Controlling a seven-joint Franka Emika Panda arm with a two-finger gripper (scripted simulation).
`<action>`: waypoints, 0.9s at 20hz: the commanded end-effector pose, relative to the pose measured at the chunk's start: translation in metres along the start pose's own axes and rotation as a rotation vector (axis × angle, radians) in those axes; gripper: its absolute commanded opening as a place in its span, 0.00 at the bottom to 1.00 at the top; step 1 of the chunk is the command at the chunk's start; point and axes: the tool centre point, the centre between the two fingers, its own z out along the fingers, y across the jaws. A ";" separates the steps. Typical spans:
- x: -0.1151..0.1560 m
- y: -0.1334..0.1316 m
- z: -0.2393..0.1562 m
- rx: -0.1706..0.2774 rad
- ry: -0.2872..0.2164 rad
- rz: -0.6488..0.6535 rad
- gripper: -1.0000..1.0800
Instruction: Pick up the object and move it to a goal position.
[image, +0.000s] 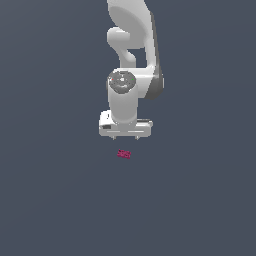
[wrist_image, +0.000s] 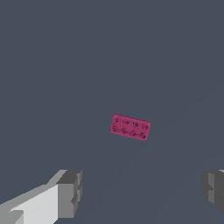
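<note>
The object is a tiny magenta-red studded brick (image: 124, 154) lying flat on the dark grey surface. It also shows in the wrist view (wrist_image: 130, 127), lying alone and slightly tilted. My white gripper (image: 126, 137) hangs above the surface, just behind the brick and apart from it. In the wrist view my gripper (wrist_image: 142, 192) is open and empty, with its two grey fingertips (wrist_image: 70, 192) set wide apart, and the brick lies beyond the gap between them.
The plain dark grey surface (image: 60, 200) fills both views. The white arm (image: 132, 45) rises behind the gripper.
</note>
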 end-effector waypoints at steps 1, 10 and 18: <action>0.000 0.000 0.000 0.000 0.000 0.000 0.96; -0.001 -0.001 -0.005 0.028 0.003 0.014 0.96; -0.001 -0.001 -0.004 0.029 0.004 0.007 0.96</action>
